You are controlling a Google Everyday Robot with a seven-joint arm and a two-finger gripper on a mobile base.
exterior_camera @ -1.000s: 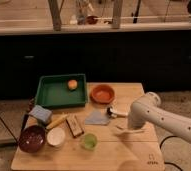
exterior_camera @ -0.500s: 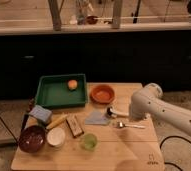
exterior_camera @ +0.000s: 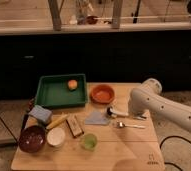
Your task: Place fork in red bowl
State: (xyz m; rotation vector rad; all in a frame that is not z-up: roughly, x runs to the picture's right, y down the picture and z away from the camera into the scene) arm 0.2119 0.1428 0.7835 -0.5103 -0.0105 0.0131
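Observation:
The fork (exterior_camera: 129,125) is a slim silver utensil lying flat on the wooden table, right of centre. The red bowl (exterior_camera: 103,93) stands behind it and to the left, beside the green tray, and looks empty. My white arm comes in from the right with its elbow raised. The gripper (exterior_camera: 139,116) hangs low just above and to the right of the fork, close to the end of a white-handled tool with a dark head (exterior_camera: 116,112). Nothing shows in the gripper.
A green tray (exterior_camera: 49,97) holds an orange (exterior_camera: 72,84). At the front left are a dark maroon bowl (exterior_camera: 32,138), a white cup (exterior_camera: 55,136), a green cup (exterior_camera: 89,142), a blue sponge (exterior_camera: 40,114), a snack bar (exterior_camera: 75,125) and a grey cloth (exterior_camera: 96,118).
My arm has drawn back up and to the right from over the fork. The fork, covered a second ago, now lies in plain view on the table.

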